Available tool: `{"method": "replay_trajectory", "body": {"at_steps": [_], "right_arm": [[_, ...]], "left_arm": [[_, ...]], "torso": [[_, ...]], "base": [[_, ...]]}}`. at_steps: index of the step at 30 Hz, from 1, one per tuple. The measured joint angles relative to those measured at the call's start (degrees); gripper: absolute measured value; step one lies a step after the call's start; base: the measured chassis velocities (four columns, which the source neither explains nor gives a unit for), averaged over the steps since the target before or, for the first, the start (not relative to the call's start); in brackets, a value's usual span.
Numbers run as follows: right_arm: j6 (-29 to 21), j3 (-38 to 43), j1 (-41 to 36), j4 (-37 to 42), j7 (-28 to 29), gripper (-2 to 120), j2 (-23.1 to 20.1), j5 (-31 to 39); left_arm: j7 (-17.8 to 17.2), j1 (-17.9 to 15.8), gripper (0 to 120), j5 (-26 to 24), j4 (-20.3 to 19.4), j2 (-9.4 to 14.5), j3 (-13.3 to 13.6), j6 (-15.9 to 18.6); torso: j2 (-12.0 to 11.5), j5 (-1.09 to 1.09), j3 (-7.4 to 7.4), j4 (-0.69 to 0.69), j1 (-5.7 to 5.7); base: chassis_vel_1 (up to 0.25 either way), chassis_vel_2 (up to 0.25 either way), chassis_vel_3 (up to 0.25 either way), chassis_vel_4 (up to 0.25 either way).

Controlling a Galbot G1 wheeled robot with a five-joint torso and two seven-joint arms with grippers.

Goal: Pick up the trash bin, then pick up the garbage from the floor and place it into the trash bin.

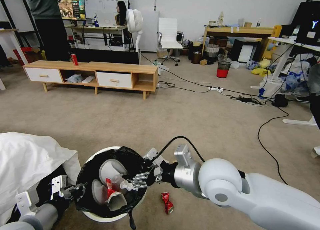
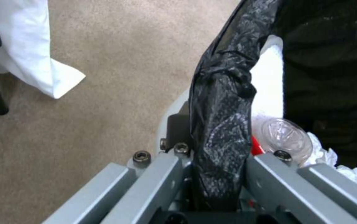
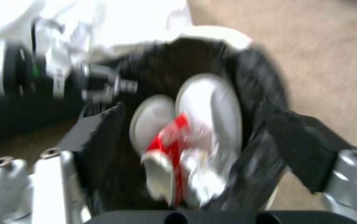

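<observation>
The carpeted floor stretches back to a low wooden shelf unit. Near the robot, the trash bin, round and white with a black bag lining, is off to the left in the head view, and the left pincer is clamped on its rim, one finger either side of the bag-covered edge. The right pincer hangs over the bin's mouth with its fingers spread wide and nothing between them. A red-white wrapper lies inside the bin. A crushed red can lies on the carpet just beside the bin.
</observation>
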Motion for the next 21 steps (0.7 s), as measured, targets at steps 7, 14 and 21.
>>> {"method": "replay_trajectory", "body": {"at_steps": [7,14,21], "right_arm": [[10.2,11.7,-2.3,0.4,-1.9,96,0.4,0.4],[22.7,24.4,-8.1,-3.3,-4.1,97,-2.2,-1.8],[30.7,37.7,-16.2,-8.2,-6.0,97,-5.7,-9.2]], "left_arm": [[0.0,0.6,1,0.1,-0.5,-0.4,-0.4,0.0],[0.1,1.2,1,1.0,-0.4,-0.6,-1.1,0.0],[0.2,1.8,1,1.7,0.3,-1.0,-2.3,0.0]], "torso": [[0.0,0.0,0.0,0.01,0.0],[0.0,0.01,0.01,0.01,0.0],[0.0,0.02,0.0,-0.02,0.0]], "base": [[0.0,0.0,0.0,0.0],[0.0,0.0,0.0,0.0],[0.0,0.0,0.0,0.0]]}}
